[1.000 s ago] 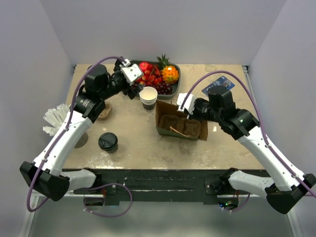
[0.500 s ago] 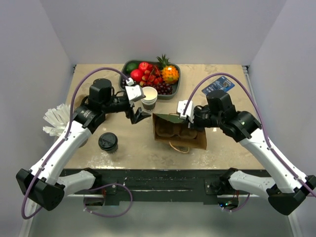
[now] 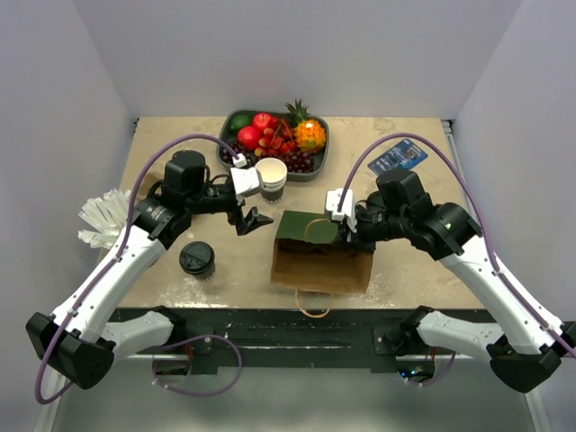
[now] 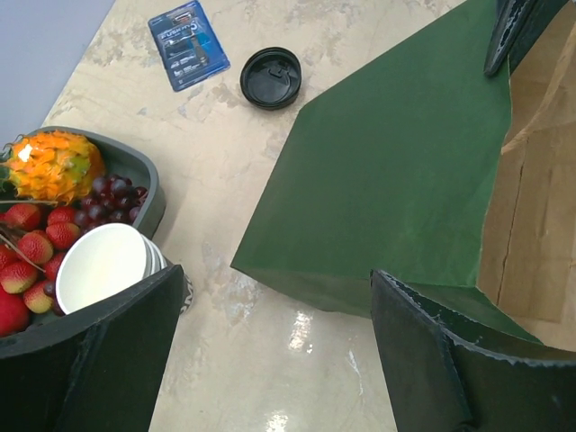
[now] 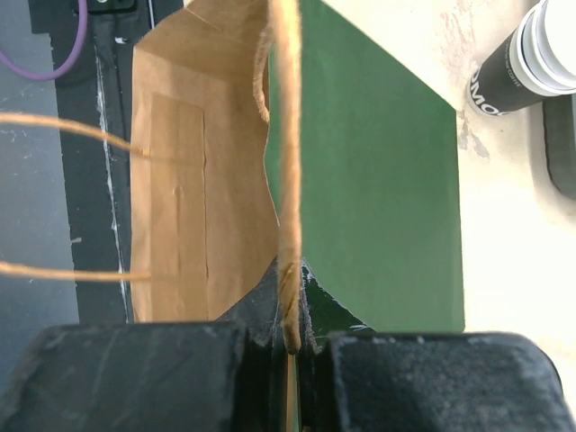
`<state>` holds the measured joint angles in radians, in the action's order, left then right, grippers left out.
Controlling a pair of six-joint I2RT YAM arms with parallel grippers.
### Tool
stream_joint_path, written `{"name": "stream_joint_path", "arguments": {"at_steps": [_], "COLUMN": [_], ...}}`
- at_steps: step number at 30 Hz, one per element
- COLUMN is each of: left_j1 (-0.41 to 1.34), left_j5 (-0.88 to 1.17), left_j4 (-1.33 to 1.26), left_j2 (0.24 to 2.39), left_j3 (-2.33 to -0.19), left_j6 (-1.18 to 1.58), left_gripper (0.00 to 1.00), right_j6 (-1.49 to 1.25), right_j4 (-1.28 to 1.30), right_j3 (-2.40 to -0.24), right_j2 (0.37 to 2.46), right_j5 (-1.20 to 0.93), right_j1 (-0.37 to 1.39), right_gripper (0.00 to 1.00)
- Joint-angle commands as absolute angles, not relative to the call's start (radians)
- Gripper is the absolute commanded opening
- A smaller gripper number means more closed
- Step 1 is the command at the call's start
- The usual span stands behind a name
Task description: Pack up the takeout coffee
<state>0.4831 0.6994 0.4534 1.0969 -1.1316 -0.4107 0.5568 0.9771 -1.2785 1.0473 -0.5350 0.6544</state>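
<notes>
One takeout coffee [image 3: 196, 258] stands upright at the table's 8 o'clock, nothing touching it. Left gripper [image 3: 252, 219] at its 2 o'clock, jaws spread wide, empty. Paper bag [image 3: 322, 261] near centre. Right gripper [image 3: 347, 230] pinched tight on the bag's rim, at the bag's 1 o'clock.
</notes>
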Motion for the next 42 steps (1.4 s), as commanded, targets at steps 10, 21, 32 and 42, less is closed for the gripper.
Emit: {"name": "stream_joint_path", "arguments": {"at_steps": [10, 21, 32, 42], "left_j1": [0.485, 0.451, 0.430, 0.312], "left_j5": [0.545, 0.305, 0.003, 0.029], "left_j4": [0.514, 1.193, 1.316, 1.316], "left_j2": [1.095, 1.216, 1.264, 1.325], "left_j3": [-1.189, -1.400, -1.270, -1.288], "left_j6": [-0.453, -0.698, -0.531, -0.281], "left_gripper": [0.86, 1.00, 1.00, 1.00], "right_j6": [0.420, 0.285, 0.285, 0.278], "right_j4": [0.936, 0.948, 0.974, 0.962], "right_j3": [-1.319, -1.456, -1.493, -1.479], "right_j2": [1.034, 1.166, 1.275, 1.262], "right_j5": [-0.463, -0.558, -0.601, -0.591], "right_j1": [0.655, 0.503, 0.342, 0.341], "right_gripper": [0.00, 0.00, 0.00, 0.00]}}
